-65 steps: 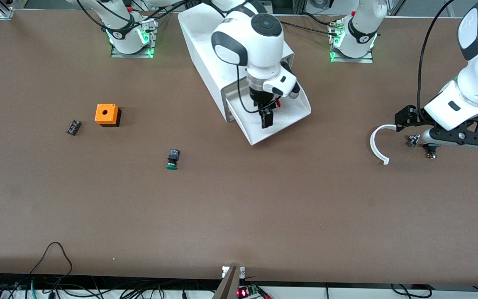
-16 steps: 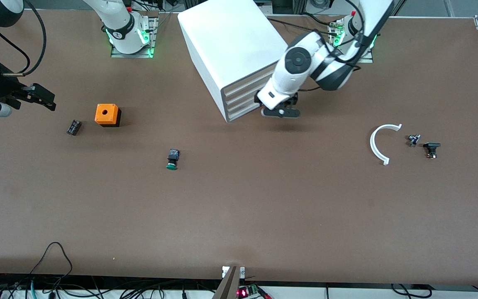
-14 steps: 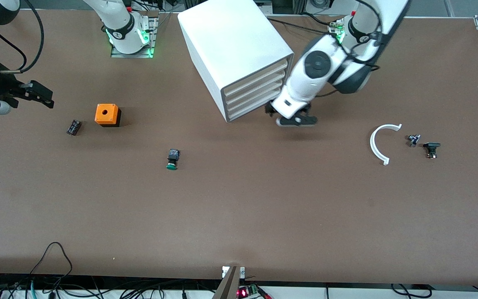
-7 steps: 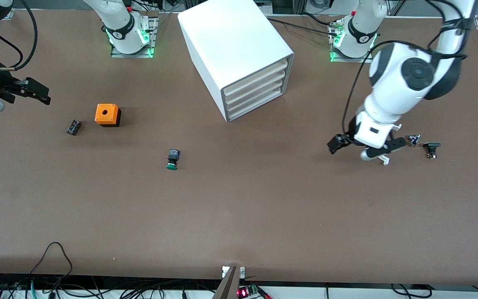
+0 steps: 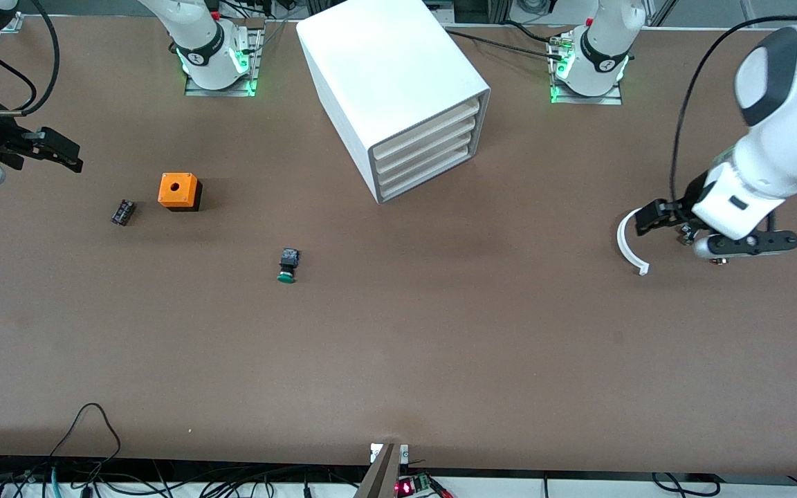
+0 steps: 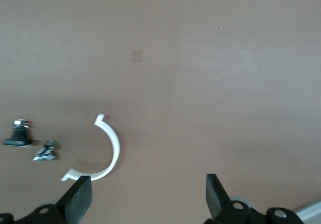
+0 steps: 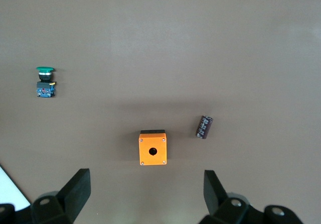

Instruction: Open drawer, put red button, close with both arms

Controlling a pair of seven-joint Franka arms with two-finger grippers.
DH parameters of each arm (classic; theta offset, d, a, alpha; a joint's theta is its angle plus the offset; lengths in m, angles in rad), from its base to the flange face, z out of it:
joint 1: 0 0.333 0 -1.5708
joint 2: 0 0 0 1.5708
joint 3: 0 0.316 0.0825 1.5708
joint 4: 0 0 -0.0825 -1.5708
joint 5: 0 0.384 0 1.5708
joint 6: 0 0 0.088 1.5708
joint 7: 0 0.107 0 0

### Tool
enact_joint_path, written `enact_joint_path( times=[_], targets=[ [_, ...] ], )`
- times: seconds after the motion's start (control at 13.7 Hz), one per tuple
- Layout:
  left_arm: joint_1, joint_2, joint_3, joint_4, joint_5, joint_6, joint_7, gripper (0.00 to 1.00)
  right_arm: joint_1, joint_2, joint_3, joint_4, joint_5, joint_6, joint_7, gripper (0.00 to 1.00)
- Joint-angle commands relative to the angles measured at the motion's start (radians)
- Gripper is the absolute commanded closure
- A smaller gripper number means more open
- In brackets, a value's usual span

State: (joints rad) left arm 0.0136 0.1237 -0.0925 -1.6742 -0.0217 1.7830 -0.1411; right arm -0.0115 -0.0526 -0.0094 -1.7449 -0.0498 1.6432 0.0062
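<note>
The white cabinet stands at the robots' side of the table, and its four cream drawer fronts all sit flush and shut. The red button is out of view. My left gripper is open and empty above a white curved strip toward the left arm's end of the table. The left wrist view shows its gripper spread wide beside that strip. My right gripper is open and empty at the right arm's end of the table. In its wrist view the gripper is over bare table beside the orange box.
An orange box with a hole, a small black cylinder and a green-capped button lie toward the right arm's end. Two small dark parts lie beside the curved strip.
The drawer that stood open with the right gripper over it is now shut. The left arm has swung from the cabinet front to over the curved strip. The right arm has withdrawn to its end.
</note>
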Motion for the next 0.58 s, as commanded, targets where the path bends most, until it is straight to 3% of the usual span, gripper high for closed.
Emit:
enact_joint_path(
  times=[0.0, 0.29, 0.51],
  targets=[
    [-0.007, -0.004, 0.085, 0.094, -0.021, -0.123, 0.200, 0.00, -0.004, -0.024, 0.003, -0.004, 0.021, -0.016, 0.011, 0.00],
    [-0.007, -0.012, 0.108, 0.195, -0.021, -0.235, 0.224, 0.00, -0.004, -0.044, 0.005, -0.005, 0.024, -0.034, 0.012, 0.00],
    [-0.006, -0.012, 0.109, 0.200, -0.014, -0.252, 0.232, 0.00, -0.004, -0.044, 0.005, 0.001, 0.024, -0.036, 0.012, 0.00]
  ],
)
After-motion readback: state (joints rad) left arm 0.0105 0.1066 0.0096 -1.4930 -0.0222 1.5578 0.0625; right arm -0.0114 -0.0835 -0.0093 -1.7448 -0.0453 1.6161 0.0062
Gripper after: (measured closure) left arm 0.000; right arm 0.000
